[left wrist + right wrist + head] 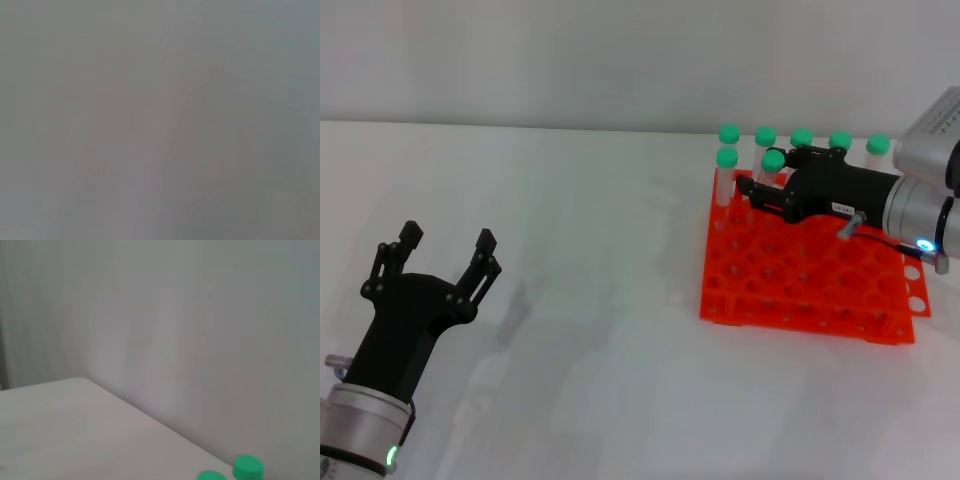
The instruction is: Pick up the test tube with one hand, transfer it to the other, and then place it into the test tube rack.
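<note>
The orange-red test tube rack stands on the white table at the right in the head view. My right gripper reaches over the rack's back-left part, and its black fingers are opening around a clear test tube with a green cap, upright over the holes. I cannot see the tube's lower end. My left gripper is open and empty above the table at the lower left, far from the rack. The left wrist view shows only a blank grey surface.
Several other green-capped tubes stand along the rack's back row, and one stands at its left edge. Two green caps show low in the right wrist view, with the pale wall behind them.
</note>
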